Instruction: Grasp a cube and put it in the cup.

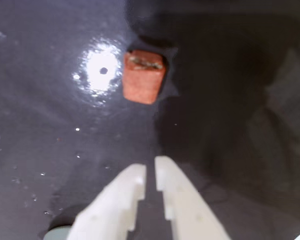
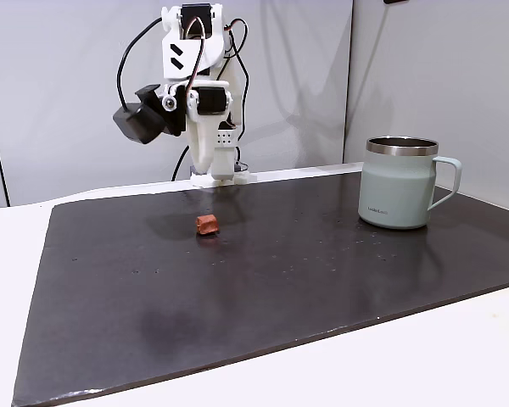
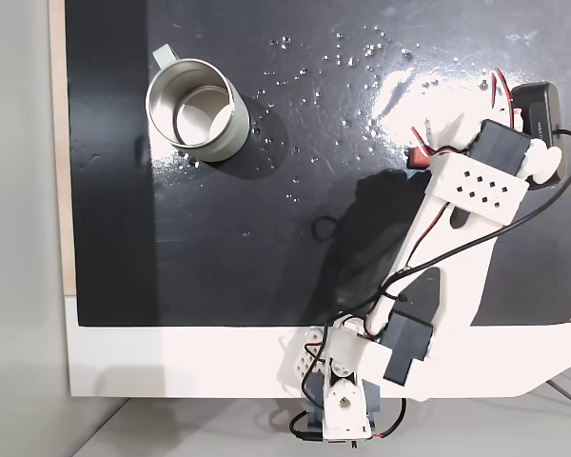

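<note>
The cube (image 1: pixel 144 76) is a small reddish-brown block on the black mat, lying ahead of my gripper (image 1: pixel 150 167) in the wrist view. The white fingers (image 1: pixel 125 195) are shut, with only a thin slit and nothing between them, and they hover short of the cube. In a fixed view the cube (image 2: pixel 207 224) sits in front of the folded arm (image 2: pixel 195 102); from above only a sliver of the cube (image 3: pixel 418 157) shows beside the wrist. The cup (image 2: pixel 394 191) is a pale green mug with a steel rim, standing upright and empty (image 3: pixel 230 133), far off across the mat.
The black mat (image 2: pixel 263 280) covers most of the white table. The arm's base (image 3: pixel 338 390) stands at the table edge. A bright lamp glare (image 1: pixel 101 70) lies on the mat just left of the cube. Cables (image 3: pixel 419 248) hang along the arm.
</note>
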`<state>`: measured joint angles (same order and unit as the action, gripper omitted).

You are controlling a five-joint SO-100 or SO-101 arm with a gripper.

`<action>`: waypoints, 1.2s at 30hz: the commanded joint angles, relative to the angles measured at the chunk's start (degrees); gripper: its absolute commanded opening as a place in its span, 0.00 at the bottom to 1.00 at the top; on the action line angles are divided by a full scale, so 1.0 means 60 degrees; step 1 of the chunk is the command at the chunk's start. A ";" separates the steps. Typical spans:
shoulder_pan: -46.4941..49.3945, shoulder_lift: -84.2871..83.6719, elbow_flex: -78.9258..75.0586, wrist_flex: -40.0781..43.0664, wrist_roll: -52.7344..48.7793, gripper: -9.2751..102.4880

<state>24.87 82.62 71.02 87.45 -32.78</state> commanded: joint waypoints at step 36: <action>0.0513 -0.2124 0.0293 -0.1436 0.0029 0.29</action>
<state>27.77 69.35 72.69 80.42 -32.26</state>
